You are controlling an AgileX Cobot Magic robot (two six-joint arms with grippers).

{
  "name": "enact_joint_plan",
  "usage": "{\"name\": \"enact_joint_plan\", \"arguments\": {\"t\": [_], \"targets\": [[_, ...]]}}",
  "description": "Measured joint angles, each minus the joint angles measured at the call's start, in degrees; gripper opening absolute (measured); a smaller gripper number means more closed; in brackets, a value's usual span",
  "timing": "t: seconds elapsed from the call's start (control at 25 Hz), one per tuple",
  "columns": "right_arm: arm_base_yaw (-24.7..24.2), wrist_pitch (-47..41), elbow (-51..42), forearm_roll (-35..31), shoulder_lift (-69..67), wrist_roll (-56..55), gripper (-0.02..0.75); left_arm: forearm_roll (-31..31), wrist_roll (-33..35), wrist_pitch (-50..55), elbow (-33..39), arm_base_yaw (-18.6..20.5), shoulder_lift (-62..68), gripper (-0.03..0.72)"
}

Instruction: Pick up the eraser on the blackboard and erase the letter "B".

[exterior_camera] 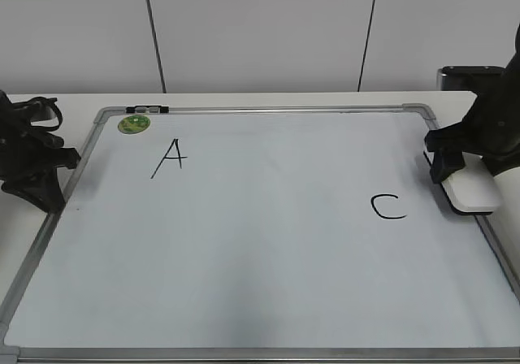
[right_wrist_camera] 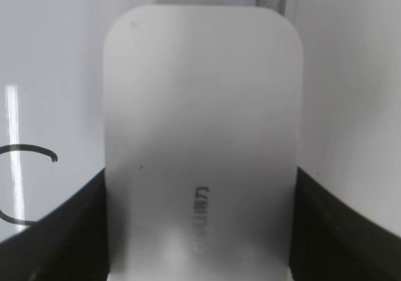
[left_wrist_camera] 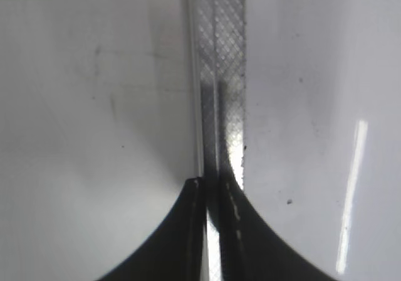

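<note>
The blackboard (exterior_camera: pixel 268 250) is a white dry-erase board with a silver frame, lying flat. No letter "B" shows on it; the surface between the black "A" (exterior_camera: pixel 169 158) and the black "C" (exterior_camera: pixel 388 207) is blank. My right gripper (exterior_camera: pixel 455 165) is shut on the white eraser (exterior_camera: pixel 475 192) at the board's right edge, just right of the "C". In the right wrist view the eraser (right_wrist_camera: pixel 200 105) fills the space between the jaws (right_wrist_camera: pixel 200 231), with part of the "C" (right_wrist_camera: pixel 25 187) at the left. My left gripper (exterior_camera: pixel 58 177) is shut and empty over the left frame (left_wrist_camera: pixel 219 55).
A small round green magnet (exterior_camera: pixel 134 123) sits at the board's top left corner, with a black and silver marker (exterior_camera: pixel 146 109) lying on the top frame beside it. The board rests on a white table (exterior_camera: pixel 244 100) against a white wall.
</note>
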State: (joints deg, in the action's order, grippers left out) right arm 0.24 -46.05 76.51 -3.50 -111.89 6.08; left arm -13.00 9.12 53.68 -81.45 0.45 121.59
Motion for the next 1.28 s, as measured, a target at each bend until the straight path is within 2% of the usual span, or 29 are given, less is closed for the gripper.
{"name": "enact_joint_plan", "arguments": {"t": [0.76, 1.04, 1.28], "targets": [[0.0, 1.2, 0.0, -1.5, -2.8, 0.0, 0.547, 0.0, 0.0, 0.0, 0.0, 0.0, 0.0, 0.011], [0.0, 1.2, 0.0, -2.0, -2.8, 0.0, 0.596, 0.0, 0.0, 0.0, 0.0, 0.0, 0.0, 0.011], [0.0, 0.1, 0.4, -2.4, -2.8, 0.0, 0.599, 0.0, 0.0, 0.0, 0.0, 0.0, 0.0, 0.013]]}}
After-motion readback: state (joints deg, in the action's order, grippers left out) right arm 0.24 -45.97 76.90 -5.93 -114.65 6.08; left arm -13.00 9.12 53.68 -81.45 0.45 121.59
